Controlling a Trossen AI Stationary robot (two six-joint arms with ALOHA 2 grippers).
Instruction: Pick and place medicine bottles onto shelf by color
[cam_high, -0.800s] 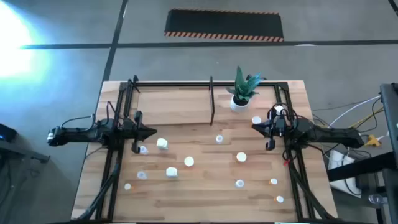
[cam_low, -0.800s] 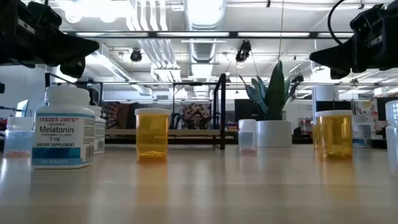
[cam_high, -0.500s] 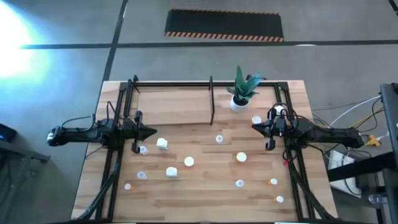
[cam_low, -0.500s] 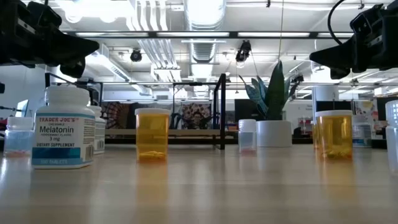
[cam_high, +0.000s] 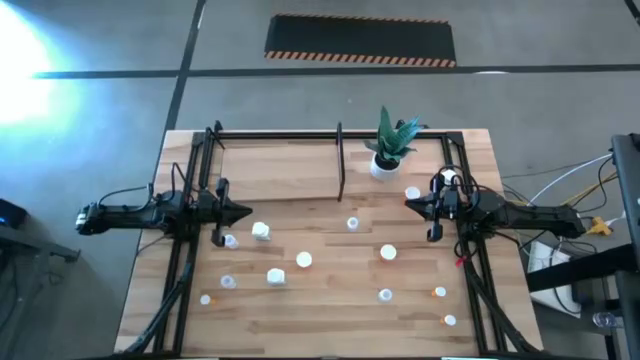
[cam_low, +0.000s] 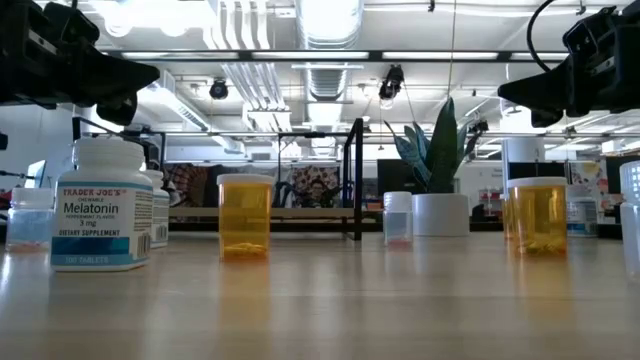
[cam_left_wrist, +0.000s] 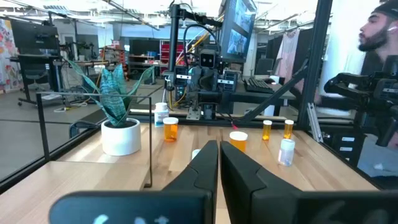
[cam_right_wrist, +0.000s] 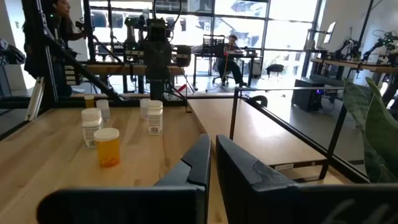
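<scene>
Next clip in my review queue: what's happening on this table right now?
Nothing is being handled yet. The left gripper and right gripper both hang shut and empty above the table's two sides, facing each other. The medicine bottles stand scattered on the tabletop, white and orange ones mixed. The shelf at the back is empty, with a potted plant beside it.

left arm (cam_high: 150, 213): dark, slender, jointed links; thin black cables loop along its upper side.
right arm (cam_high: 520, 215): same dark build; a small white bottle stands beside it near the wrist, with black cables arching over it.
left end effector (cam_left_wrist: 219, 167): two matte black fingers, broad at the base and narrowing to blunt tips.
right end effector (cam_right_wrist: 211, 155): two matte black tapered fingers, flat inner faces, on a wide black housing.
cables at 3 o'clock: white and yellow leads beside the right arm's base.
</scene>
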